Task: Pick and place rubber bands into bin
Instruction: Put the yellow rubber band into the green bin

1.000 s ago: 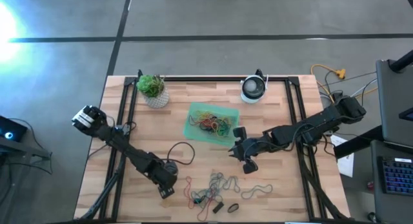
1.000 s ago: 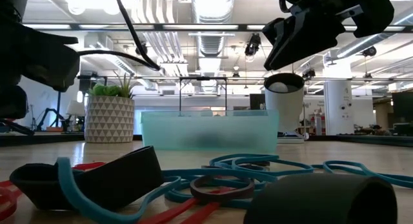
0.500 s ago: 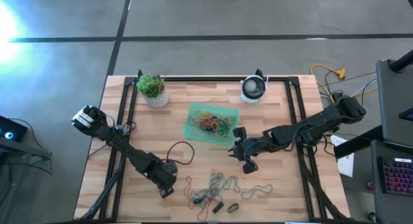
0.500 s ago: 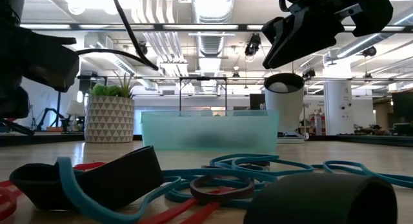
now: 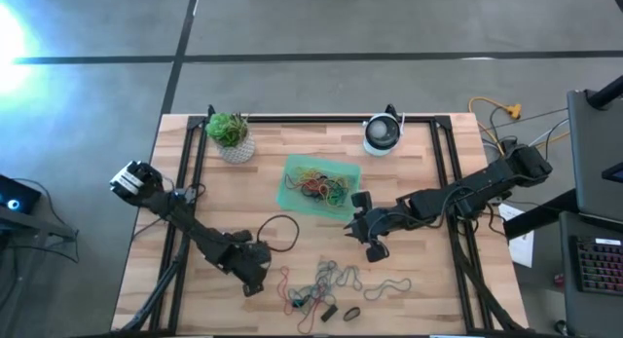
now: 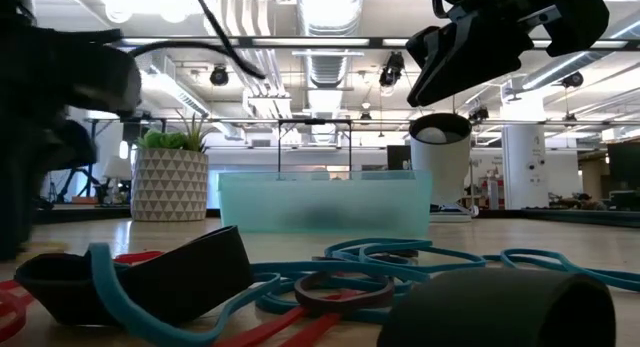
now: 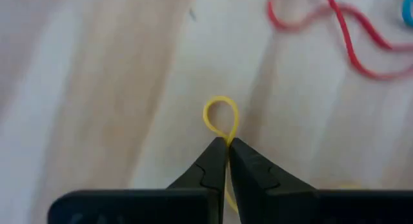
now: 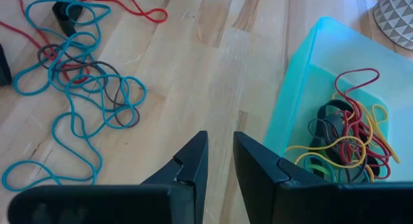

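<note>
Nearest the table's (image 5: 409, 153) front edge: a loose tangle of bands (image 5: 331, 280), blue, red and grey, with a dark stub or two among them, spread from the middle toward the right. Thin, light, floppy loops, sure to sag, stretch and snag on neighbours when lifted; best taken by pinching one free strand at the outside of a loop, away from the knot, and raised slowly in case others trail along.

Just left of that pile, near the front left: left gripper (image 7: 227, 144) low over the wood, fingers pressed together and pinching a small yellow band (image 7: 221, 117) at its base, the loop sticking out beyond the tips. A red band (image 7: 335, 30) lies a little beyond it, apart. Whether the yellow band is off the wood cannot be told. Grip looks slight, on a single strand, so likely to slip out if swung fast.

Mid-table, right of centre: right gripper (image 8: 218, 156) hanging above the boards between the pile and the bin, fingers a narrow gap apart, holding and touching nothing.

Beyond it, toward the back and about central: bin (image 5: 292, 197), green and shallow, already holding a heap of red, yellow and dark bands.

Along the back edge: potted plant (image 5: 231, 135) toward the left corner, a round white device (image 5: 383, 133) toward the right.
</note>
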Controlling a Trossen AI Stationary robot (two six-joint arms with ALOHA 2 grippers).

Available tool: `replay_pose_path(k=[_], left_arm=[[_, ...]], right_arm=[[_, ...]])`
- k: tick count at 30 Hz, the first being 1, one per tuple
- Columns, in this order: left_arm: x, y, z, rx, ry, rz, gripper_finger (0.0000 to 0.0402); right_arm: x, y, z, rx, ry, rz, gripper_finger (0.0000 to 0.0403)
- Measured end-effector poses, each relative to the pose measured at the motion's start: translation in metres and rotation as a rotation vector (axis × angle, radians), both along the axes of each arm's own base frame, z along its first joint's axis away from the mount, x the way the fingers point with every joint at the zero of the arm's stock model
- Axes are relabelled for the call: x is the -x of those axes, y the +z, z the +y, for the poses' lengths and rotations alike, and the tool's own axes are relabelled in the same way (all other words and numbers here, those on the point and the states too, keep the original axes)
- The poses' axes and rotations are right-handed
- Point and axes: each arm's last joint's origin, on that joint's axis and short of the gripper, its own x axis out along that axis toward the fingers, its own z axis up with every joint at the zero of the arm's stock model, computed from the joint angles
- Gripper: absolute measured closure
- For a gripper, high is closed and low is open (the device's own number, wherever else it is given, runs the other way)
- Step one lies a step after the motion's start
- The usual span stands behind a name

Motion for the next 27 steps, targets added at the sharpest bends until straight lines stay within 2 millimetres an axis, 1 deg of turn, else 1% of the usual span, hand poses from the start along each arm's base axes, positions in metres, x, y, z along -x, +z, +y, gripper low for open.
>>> replay_pose_path(k=[3, 8, 13, 16, 19, 22, 24, 27], left_arm=[[-0.005, 0.004, 0.001, -0.074, -0.017, -0.056, 0.0398], [-0.012, 0.014, -0.002, -0.133, -0.089, -0.122, 0.0398], [-0.019, 0.03, -0.003, -0.221, -0.13, -0.207, 0.0398], [-0.02, 0.038, -0.001, -0.218, -0.135, -0.233, 0.0398], [-0.017, 0.04, 0.0, -0.147, -0.156, -0.201, 0.0398], [-0.012, 0.036, 0.0, -0.072, -0.157, -0.104, 0.0398], [-0.011, 0.032, 0.0, -0.052, -0.144, -0.064, 0.0398], [-0.01, 0.027, 0.0, -0.065, -0.142, -0.032, 0.0398]], right_arm=[[0.0, 0.0, 0.0, 0.0, 0.0, 0.0, 0.0335], [0.0, 0.0, 0.0, 0.0, 0.0, 0.0, 0.0335], [0.0, 0.0, 0.0, 0.001, 0.0, 0.002, 0.0335], [0.0, 0.0, 0.0, 0.001, -0.001, 0.006, 0.0335], [0.001, -0.001, 0.0, 0.0, -0.004, 0.012, 0.0335], [0.002, -0.002, -0.001, 0.0, -0.007, 0.023, 0.0335], [0.002, -0.002, -0.001, -0.001, -0.009, 0.023, 0.0335], [0.002, -0.002, -0.001, -0.001, -0.009, 0.023, 0.0335]])
